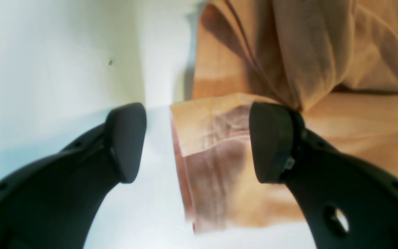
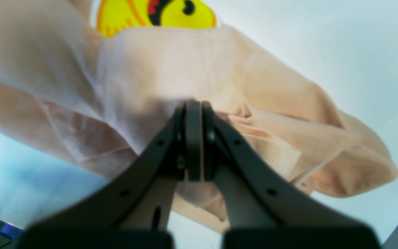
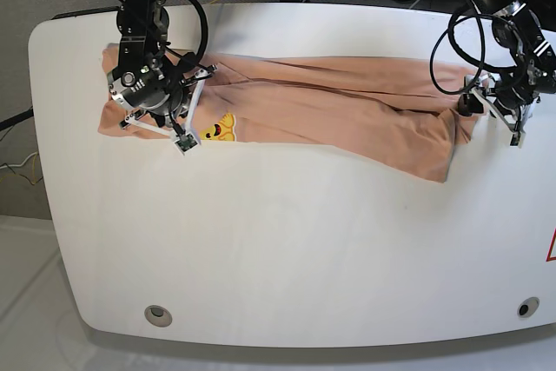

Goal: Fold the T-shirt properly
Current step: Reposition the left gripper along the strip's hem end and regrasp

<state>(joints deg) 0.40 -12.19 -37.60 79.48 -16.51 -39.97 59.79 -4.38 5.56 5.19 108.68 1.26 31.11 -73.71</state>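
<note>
Peach soft cotton T-shirt (image 3: 330, 106) lies stretched across the white bench (image 3: 287, 241) at 12 o'clock | we see right gripper (image 2: 193, 107) fingers clenched on its fabric | left gripper (image 1: 197, 141) fingers released, straddling its edge

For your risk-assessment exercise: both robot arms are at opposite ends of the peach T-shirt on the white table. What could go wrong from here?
1. The left claw stands open over the hem edge of the peach cotton T-shirt; if it closes there it may catch only one layer, or miss.
2. The right claw is shut on bunched fabric beside the yellow print; pulling may set the creases in.
3. The shirt lies stretched and wrinkled on the white table, so a fold could come out crooked.
</note>
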